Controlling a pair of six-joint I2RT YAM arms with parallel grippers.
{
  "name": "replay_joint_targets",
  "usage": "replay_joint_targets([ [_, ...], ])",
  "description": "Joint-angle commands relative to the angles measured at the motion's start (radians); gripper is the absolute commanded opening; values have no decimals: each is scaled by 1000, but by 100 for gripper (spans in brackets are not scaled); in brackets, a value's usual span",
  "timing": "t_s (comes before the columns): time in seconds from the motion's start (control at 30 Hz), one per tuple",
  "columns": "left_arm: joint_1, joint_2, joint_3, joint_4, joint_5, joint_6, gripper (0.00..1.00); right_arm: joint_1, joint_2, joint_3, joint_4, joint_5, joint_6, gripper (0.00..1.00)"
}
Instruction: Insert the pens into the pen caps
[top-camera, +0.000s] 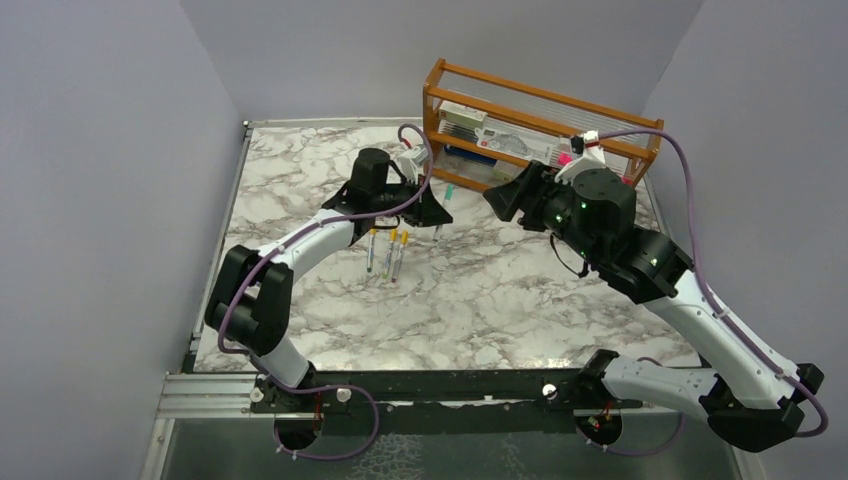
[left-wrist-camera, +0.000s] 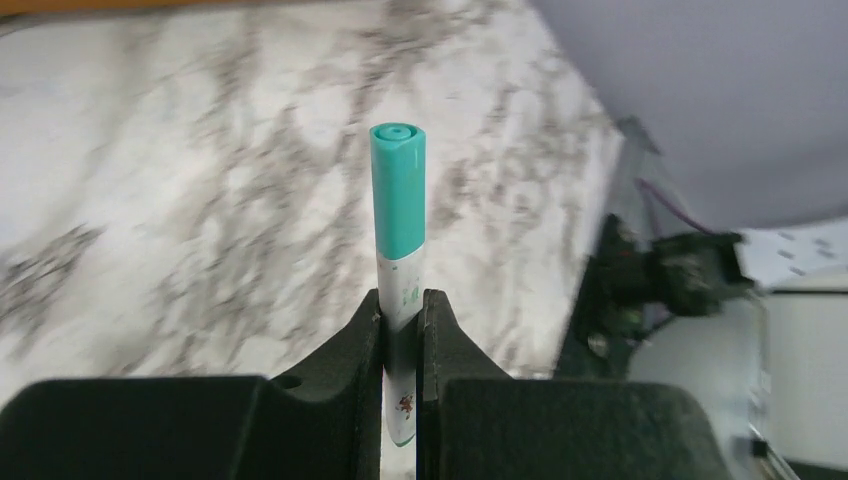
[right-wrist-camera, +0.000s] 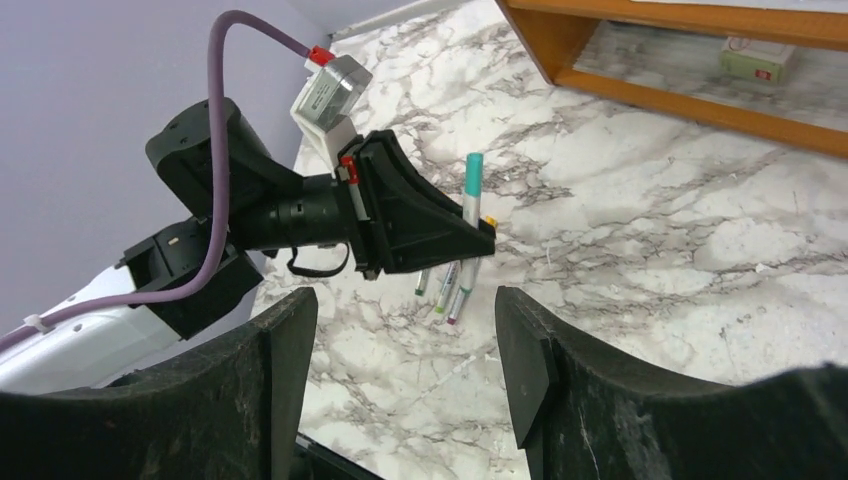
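In the left wrist view the fingers (left-wrist-camera: 365, 340) of my left gripper (left-wrist-camera: 402, 305) cover both sides of the pen (left-wrist-camera: 401, 280) that they clamp, so its lower part shows only as a thin strip. The print on it is too blurred to read. The table (left-wrist-camera: 200, 180) behind is blurred too, and so is a dark shape (left-wrist-camera: 660, 280) at the right; it is part of a robot arm, but I cannot tell which one.

In the right wrist view the bottom edge cuts off the fingers of my right gripper (right-wrist-camera: 400, 320). The loose pens (right-wrist-camera: 445, 290) lie partly behind my left gripper, with their upper ends hidden. The top edge cuts the shelf (right-wrist-camera: 640, 85), and the things on it are too small to name.
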Motion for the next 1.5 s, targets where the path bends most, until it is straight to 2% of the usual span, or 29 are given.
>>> replay_joint_targets([
  [0.0, 2, 21, 35, -257, -429, 156, 0, -1, 6, -26, -75, 19, 25, 66],
  [0.17, 3, 124, 71, -446, -631, 140, 0, -1, -19, -85, -42, -3, 38, 65],
  [0.37, 2, 144, 27, -476, -673, 127, 0, -1, -28, -125, -50, -8, 33, 65],
  [0.5, 3, 145, 15, -489, -672, 112, 1, -2, -39, -151, -46, -21, 46, 65],
  [0.57, 3, 153, 11, -495, -662, 104, 6, -1, -40, -156, -46, -25, 47, 65],
  [0.67, 2, 159, 0, -494, -628, 93, 20, -1, -39, -155, -53, -28, 47, 65],
  [0.93, 3, 145, -18, -487, -593, 85, 23, -1, -65, -173, -78, -35, 65, 65],
  [1.13, 2, 151, -11, -488, -562, 89, 29, -2, -95, -199, -91, -43, 85, 65],
  [1.37, 1, 117, 22, -493, -518, 119, 29, -2, -110, -216, -107, -38, 94, 65],
  [1.47, 0, 53, 52, -494, -475, 165, 33, -1, -86, -224, -75, -77, 16, 67],
])
